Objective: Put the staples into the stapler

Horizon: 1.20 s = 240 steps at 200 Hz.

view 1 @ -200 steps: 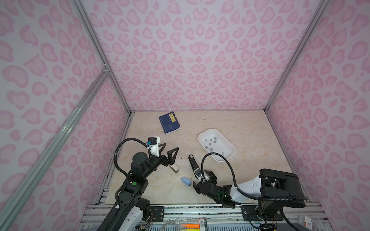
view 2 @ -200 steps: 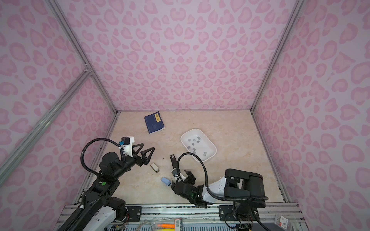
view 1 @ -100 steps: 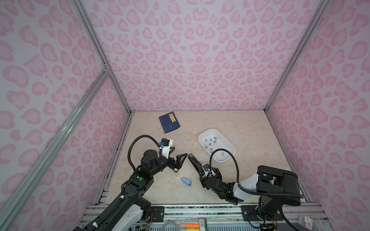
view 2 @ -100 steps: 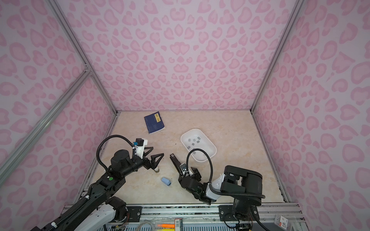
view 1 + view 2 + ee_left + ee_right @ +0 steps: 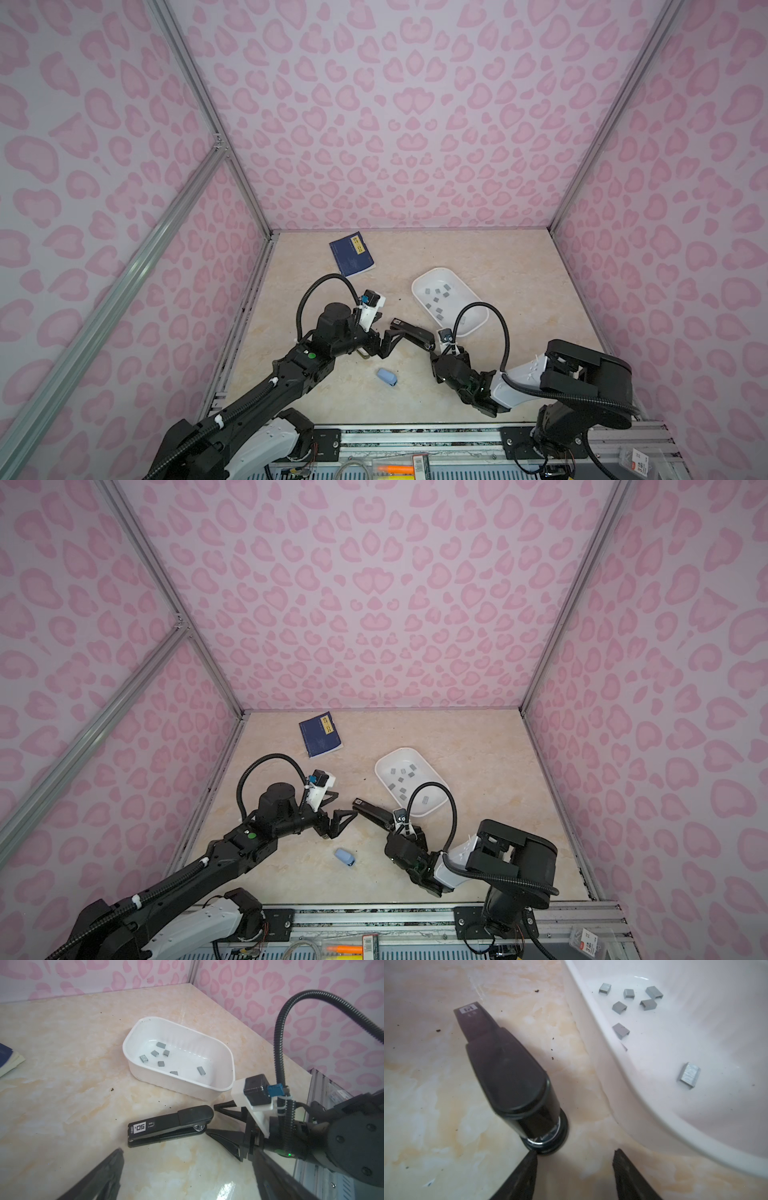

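The black stapler lies shut on the marble table between my two arms, its labelled front end pointing left. My left gripper hangs open just left of that front end and holds nothing; the left wrist view shows the stapler ahead of its spread fingers. My right gripper stands open at the stapler's round rear end, one fingertip touching it. Several grey staples lie loose in the white tray.
The white tray sits right behind the stapler and the right gripper. A blue booklet lies at the back left. A small light-blue object rests near the front.
The left arm reached right to the stapler's front. The right gripper moved up to its rear and narrowed its jaws. The stapler's rear end swung right and back.
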{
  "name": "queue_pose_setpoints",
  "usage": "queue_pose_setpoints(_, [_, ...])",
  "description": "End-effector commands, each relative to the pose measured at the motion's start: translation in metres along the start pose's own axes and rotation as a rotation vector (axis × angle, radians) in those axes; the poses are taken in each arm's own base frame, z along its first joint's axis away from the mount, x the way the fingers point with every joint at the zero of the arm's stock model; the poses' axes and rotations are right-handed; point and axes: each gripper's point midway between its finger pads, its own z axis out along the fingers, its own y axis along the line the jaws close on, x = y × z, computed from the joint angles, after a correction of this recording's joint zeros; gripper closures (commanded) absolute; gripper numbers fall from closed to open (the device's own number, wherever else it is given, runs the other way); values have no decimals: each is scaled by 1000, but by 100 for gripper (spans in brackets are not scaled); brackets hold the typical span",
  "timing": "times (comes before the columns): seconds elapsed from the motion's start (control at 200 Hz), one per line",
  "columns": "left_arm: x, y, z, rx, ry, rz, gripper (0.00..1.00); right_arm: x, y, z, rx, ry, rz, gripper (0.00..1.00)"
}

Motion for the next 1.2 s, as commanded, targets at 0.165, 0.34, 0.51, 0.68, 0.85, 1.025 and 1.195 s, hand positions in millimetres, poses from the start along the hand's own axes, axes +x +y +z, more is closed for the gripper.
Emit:
queue_pose_setpoints(0.165, [7,-5,48,44,125,163,7,-2,-16,-8,14,9,74,43])
queue_pose_setpoints(0.34, [14,-7,72,100,178,241,8,-6,-15,-17,-15,25,98,42])
queue_pose_setpoints(0.51, [25,-6,88,139,214,315,8,-4,-25,-29,-20,20,130,40])
queue_pose_setpoints(0.68, [32,-8,104,204,242,348,8,-3,-28,-40,-60,11,149,36])
queue_pose_setpoints(0.85, [36,-3,115,203,271,363,9,-4,-15,-44,-140,8,159,33])
queue_pose_setpoints(1.025, [45,-3,116,215,290,358,11,-4,-8,-40,-157,20,157,34])
queue_pose_setpoints(1.195, [52,-4,120,237,309,354,11,-4,-12,-40,-144,8,166,33])
